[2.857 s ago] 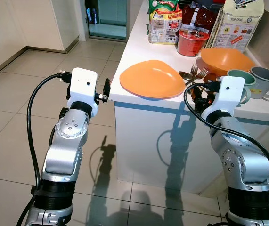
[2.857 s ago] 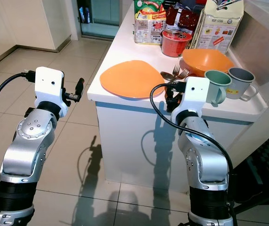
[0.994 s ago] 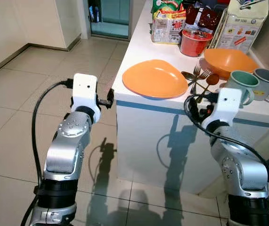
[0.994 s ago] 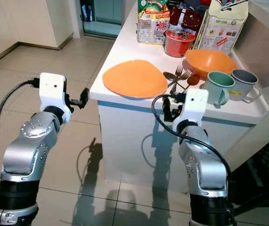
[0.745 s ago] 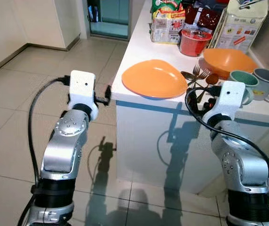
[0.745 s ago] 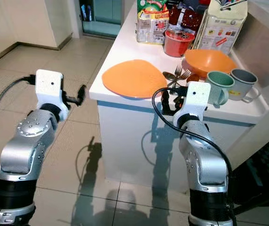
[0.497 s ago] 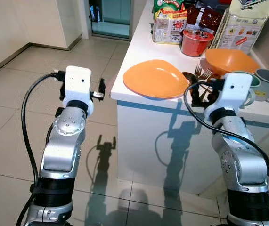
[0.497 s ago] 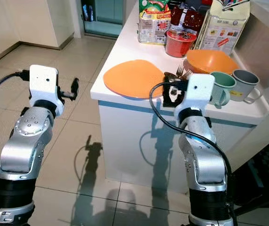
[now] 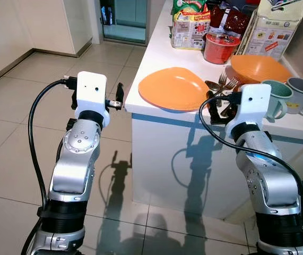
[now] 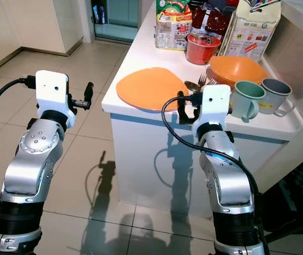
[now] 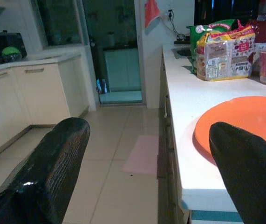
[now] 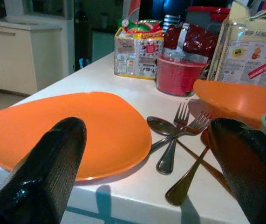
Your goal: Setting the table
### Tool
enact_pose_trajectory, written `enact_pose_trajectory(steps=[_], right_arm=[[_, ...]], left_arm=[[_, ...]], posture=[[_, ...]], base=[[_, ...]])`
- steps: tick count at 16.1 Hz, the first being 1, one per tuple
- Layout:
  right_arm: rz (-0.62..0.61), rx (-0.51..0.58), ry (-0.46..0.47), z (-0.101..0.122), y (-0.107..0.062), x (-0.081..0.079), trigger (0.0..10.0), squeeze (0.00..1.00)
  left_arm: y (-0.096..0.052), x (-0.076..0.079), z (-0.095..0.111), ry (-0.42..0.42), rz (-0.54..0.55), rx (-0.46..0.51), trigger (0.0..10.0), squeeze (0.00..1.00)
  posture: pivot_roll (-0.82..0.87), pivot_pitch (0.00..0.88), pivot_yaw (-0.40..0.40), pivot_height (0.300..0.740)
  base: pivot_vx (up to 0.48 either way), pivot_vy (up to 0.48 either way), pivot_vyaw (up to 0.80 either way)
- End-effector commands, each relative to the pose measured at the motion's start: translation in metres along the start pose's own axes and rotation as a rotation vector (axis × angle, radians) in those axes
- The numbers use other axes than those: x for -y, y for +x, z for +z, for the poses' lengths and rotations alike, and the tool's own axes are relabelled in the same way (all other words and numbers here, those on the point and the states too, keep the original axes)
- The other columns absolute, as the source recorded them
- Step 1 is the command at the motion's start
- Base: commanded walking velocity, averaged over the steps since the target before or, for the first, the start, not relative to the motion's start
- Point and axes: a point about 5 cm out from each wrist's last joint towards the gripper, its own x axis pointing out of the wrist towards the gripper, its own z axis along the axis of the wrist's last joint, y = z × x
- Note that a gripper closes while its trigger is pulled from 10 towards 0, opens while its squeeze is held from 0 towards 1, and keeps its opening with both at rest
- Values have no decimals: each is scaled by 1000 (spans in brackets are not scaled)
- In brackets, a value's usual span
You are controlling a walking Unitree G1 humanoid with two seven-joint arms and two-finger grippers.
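head stereo downward, wrists facing counter

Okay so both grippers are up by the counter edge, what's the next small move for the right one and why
Probably ease the right gripper forward over the counter edge toward the cutlery. Its fingers are open and empty, and the forks and spoons lie loose beside the orange plate, just ahead of it.

A smooth, glossy orange plate and a like-finished orange bowl are seen at the upper centre and upper right on a smooth white counter. Shiny metal forks and spoons lie between them. Glossy printed food packets are ranked at the top. Pale, faintly glossy floor tiles are spread at left.
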Motion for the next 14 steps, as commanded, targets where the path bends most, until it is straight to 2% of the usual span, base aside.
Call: enact_pose_trajectory(steps=[1, 4, 7, 9, 14], right_arm=[[6, -43, -11, -6, 0, 0, 10000, 0], [23, -69, -7, -9, -1, -3, 10000, 0], [40, -75, 10, -10, -1, -4, 10000, 0], [49, -81, 11, -10, -1, -5, 10000, 0], [97, -94, -5, -13, 0, -11, 10000, 0]], left_arm=[[1, 4, 0, 15, -22, 5, 10000, 0], [0, 4, 0, 0, -38, 6, 10000, 0], [-1, 4, 0, -15, -49, 11, 10000, 0], [-1, 3, 2, -22, -54, 19, 10000, 0], [-1, 2, 3, -19, -53, 31, 10000, 0]], posture=[[2, 0, -48, 740], [6, 0, -52, 740], [6, 0, -52, 740], [11, 0, -56, 740], [17, 0, -65, 740]], base=[[0, 0, 0], [0, 0, 0], [269, 0, 0], [334, 0, -738], [376, 0, 0]])
